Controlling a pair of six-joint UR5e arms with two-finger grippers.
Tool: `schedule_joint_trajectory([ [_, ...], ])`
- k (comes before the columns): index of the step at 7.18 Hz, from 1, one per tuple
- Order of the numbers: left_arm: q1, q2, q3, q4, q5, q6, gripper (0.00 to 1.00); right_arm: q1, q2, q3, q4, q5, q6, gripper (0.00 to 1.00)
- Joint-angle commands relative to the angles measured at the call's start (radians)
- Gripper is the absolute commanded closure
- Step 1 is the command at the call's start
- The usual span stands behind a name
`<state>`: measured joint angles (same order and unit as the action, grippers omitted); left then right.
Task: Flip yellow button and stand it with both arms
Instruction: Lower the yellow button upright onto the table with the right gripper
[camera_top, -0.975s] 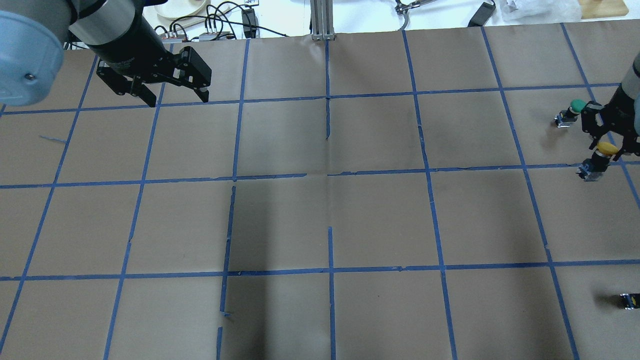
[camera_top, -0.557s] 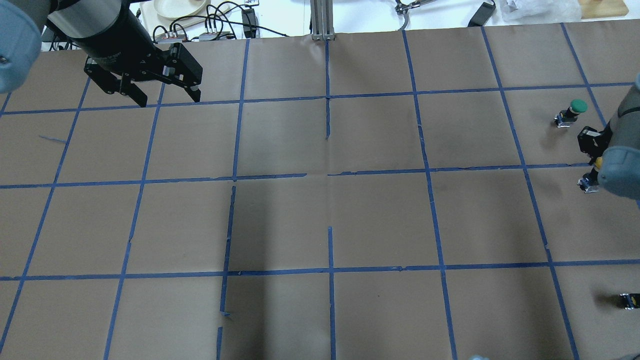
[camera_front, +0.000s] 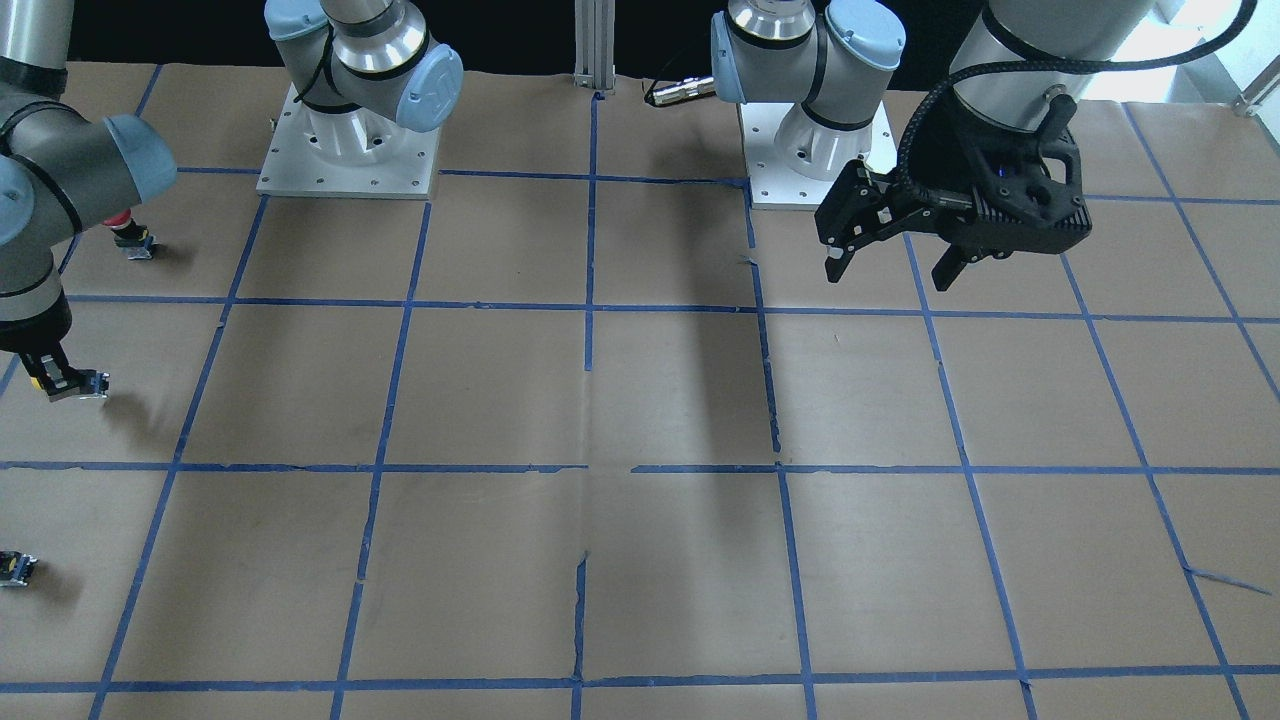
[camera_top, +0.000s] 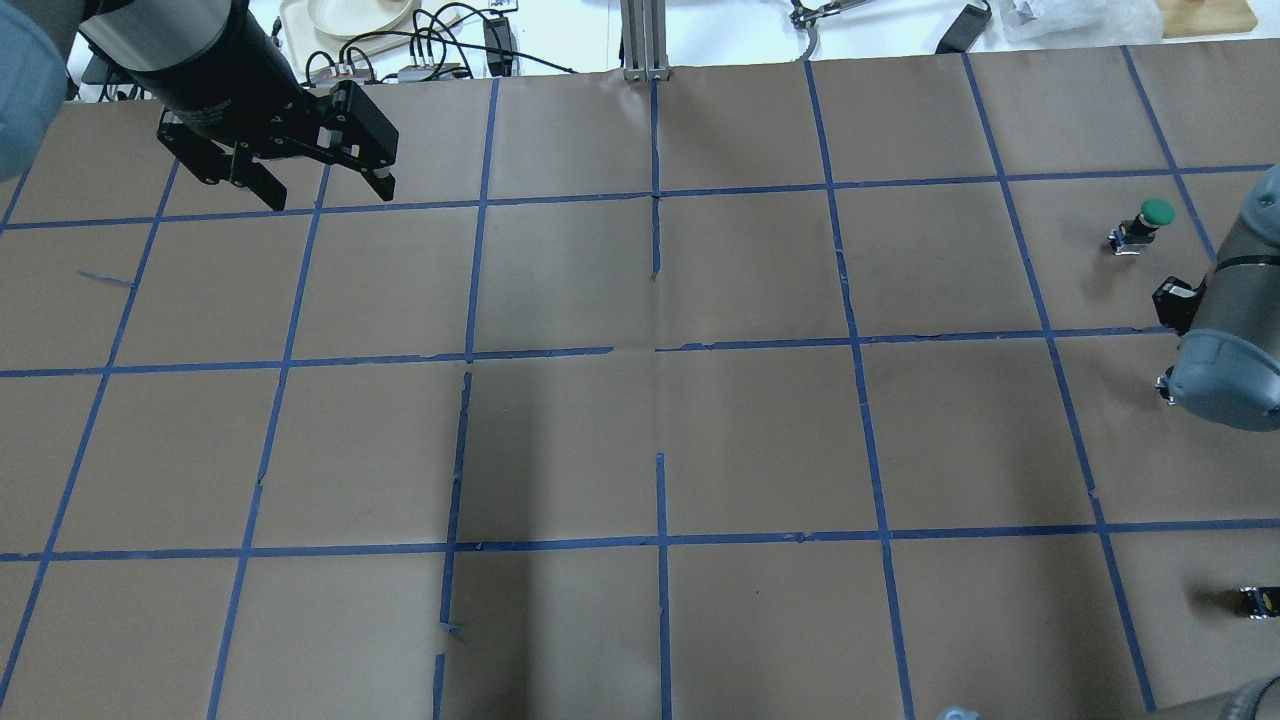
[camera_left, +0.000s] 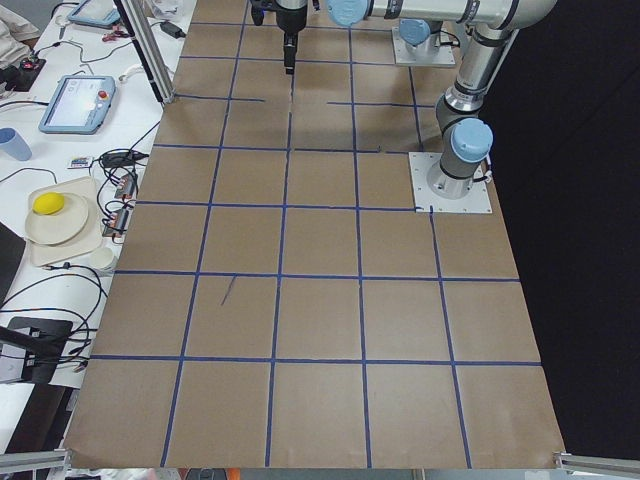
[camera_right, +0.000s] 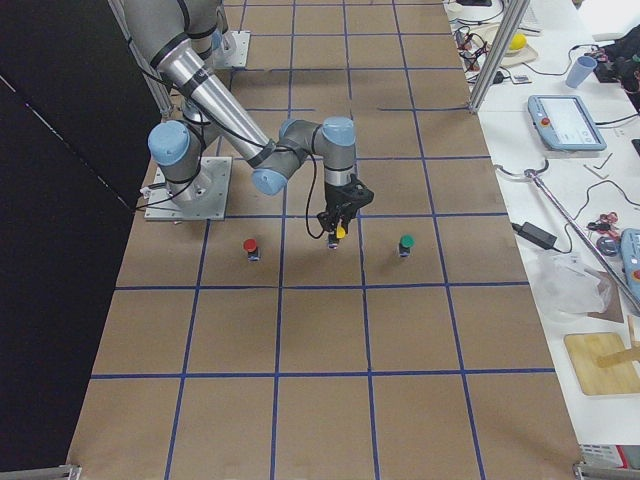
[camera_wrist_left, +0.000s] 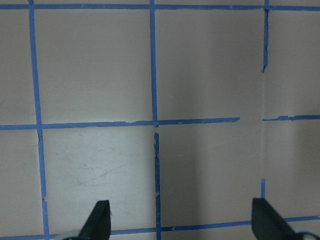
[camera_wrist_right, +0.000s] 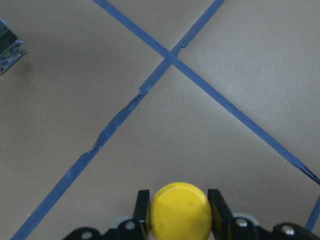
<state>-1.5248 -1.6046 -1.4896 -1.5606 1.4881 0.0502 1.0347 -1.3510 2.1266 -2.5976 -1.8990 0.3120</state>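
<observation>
Here the black two-finger right gripper (camera_front: 46, 376) is clamped on the round cap of the small yellow push-button (camera_wrist_right: 179, 210), close to the right edge of the brown, blue-gridded counter (camera_top: 760, 440). The button looks light and rigid. Its smooth dome is probably slippery, and the square base offers flatter holds. The left gripper (camera_top: 325, 190) hangs spread and empty toward the left edge.
</observation>
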Motion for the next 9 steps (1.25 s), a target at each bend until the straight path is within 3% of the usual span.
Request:
schedule_joint_trajectory([
  [1, 0.0, -0.002, -0.003, -0.001, 0.006, -0.007, 0.0, -0.007, 0.009, 0.007, -0.012, -0.026, 0.009, 0.81],
  [3, 0.002, -0.002, 0.005, 0.001, 0.004, -0.006, 0.0, -0.012, 0.012, 0.01, -0.009, -0.026, 0.009, 0.77],
  [7, 0.003, -0.003, 0.003, 0.004, 0.001, -0.006, 0.0, -0.012, 0.013, 0.009, -0.009, -0.031, 0.007, 0.59],
  [8, 0.003, 0.003, 0.005, 0.001, 0.006, -0.006, 0.0, -0.012, 0.019, 0.009, -0.01, -0.031, 0.006, 0.5],
  [9, 0.0, 0.003, 0.0, -0.001, 0.006, -0.006, 0.0, -0.012, 0.023, 0.009, -0.01, -0.031, 0.006, 0.49],
])
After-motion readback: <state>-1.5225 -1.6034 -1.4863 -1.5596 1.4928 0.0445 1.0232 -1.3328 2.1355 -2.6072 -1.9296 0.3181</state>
